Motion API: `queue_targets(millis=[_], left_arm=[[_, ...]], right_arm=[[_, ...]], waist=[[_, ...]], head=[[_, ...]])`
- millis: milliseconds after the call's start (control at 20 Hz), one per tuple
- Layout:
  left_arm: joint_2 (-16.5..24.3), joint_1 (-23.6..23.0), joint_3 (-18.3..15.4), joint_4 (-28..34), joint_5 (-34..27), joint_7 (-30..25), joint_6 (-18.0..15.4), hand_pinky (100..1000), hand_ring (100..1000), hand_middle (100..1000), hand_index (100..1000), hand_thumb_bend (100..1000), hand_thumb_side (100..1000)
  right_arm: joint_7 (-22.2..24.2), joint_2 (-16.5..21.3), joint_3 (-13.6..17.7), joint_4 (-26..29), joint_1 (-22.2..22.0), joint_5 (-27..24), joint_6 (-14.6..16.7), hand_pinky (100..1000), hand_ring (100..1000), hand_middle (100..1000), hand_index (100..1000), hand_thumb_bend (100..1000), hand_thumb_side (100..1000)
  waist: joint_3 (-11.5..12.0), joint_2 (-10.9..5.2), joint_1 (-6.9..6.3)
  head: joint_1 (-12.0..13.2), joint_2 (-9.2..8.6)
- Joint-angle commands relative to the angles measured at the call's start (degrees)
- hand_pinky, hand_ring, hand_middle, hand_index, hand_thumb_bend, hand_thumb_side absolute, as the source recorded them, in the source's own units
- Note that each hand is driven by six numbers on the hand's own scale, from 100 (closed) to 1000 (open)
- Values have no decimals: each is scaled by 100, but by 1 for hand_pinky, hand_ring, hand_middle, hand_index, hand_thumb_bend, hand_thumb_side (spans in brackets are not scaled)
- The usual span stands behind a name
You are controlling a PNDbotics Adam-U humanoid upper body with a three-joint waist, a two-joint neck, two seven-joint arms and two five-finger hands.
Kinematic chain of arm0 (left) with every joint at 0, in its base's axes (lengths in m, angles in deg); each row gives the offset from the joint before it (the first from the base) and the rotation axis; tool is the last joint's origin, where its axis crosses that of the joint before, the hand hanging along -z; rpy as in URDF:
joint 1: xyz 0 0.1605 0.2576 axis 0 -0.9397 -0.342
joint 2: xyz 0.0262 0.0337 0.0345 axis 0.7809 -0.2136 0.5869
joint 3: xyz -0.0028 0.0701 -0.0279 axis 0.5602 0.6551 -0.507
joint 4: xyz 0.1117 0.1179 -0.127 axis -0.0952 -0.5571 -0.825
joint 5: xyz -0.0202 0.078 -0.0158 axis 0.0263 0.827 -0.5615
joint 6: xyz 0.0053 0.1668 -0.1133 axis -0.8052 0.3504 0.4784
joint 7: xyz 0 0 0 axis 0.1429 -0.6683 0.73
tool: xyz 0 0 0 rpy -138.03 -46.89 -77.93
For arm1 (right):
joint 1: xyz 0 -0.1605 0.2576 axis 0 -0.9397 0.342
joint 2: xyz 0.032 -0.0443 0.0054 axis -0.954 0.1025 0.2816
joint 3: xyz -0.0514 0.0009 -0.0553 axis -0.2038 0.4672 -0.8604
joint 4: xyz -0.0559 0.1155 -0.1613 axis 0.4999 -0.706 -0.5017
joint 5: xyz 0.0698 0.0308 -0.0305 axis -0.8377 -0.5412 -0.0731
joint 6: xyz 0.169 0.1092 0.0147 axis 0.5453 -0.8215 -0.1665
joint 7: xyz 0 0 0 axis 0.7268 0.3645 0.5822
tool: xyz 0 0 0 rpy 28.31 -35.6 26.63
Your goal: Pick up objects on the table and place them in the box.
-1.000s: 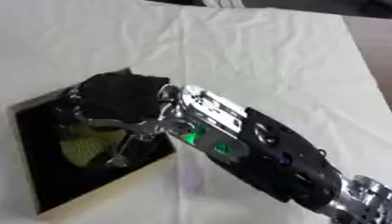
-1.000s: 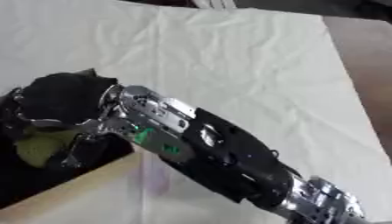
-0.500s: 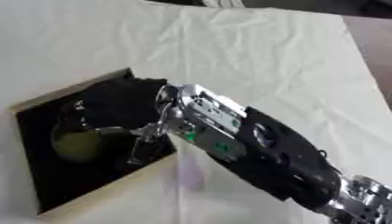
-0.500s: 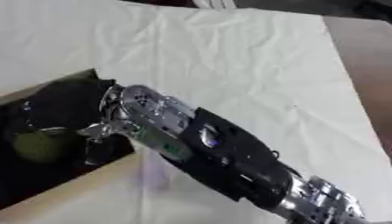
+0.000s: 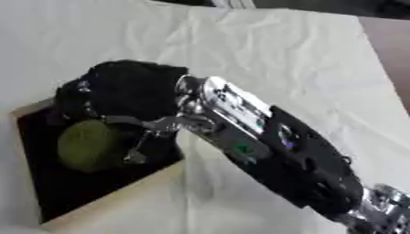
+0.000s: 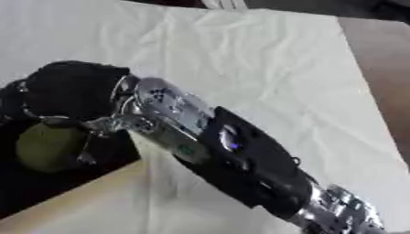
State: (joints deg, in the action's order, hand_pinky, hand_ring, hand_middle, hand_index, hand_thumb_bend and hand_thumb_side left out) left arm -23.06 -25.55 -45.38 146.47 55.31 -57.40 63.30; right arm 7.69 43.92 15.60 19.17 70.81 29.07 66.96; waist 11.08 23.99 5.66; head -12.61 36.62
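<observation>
Right hand (image 5: 120, 93) reaching in from lower right on a black and silver arm (image 5: 272, 155), positioned over the box (image 5: 112, 201) at the view's left. Back of hand black and bulky, hiding most of the fingers; one thin silver finger (image 5: 140, 146) seen hanging down alongside the green object (image 5: 88, 145). Fingers apparently spread around the object's upper side, but not clear whether curled onto it or merely beside it; grip state not determinable. Green object rounded, dull olive, sitting inside the box's dark interior, below and slightly left of the hand, near the middle of the box. Contact between finger and object possible but not confirmed. Box with black inside and pale tan walls, lying askew, near wall running diagonally toward lower left. Green indicator light (image 5: 243, 147) lit on the forearm, blue-violet spot further along it. Left hand nowhere in either view. Surface: table (image 5: 304, 68) covered in white cloth (image 6: 264, 59), creased and wrinkled, with fold lines crossing the middle. Brown strip (image 6: 380, 68) showing along the right edge beyond the cloth. At the far top edge, dark background and a few pale narrow shapes (image 5: 236, 3), not identifiable.
</observation>
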Motion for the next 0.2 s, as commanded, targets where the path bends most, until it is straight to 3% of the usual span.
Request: queue_targets(millis=[50, 200], left_arm=[[68, -1, -63, 86, 36, 33, 1, 504, 532, 543, 718, 340, 578], [73, -20, -78, 86, 50, 56, -1, 505, 532, 543, 718, 339, 579]], right_arm=[[-796, 321, 607, 584, -24, -619, -520, 783, 653, 735, 835, 550, 215], [-1749, 620, 1089, 644, -193, -1226, -871, 794, 644, 723, 818, 544, 239]], waist=[[-33, -135, -80], [-95, -142, -111]], head=[[59, -30], [112, -25]])
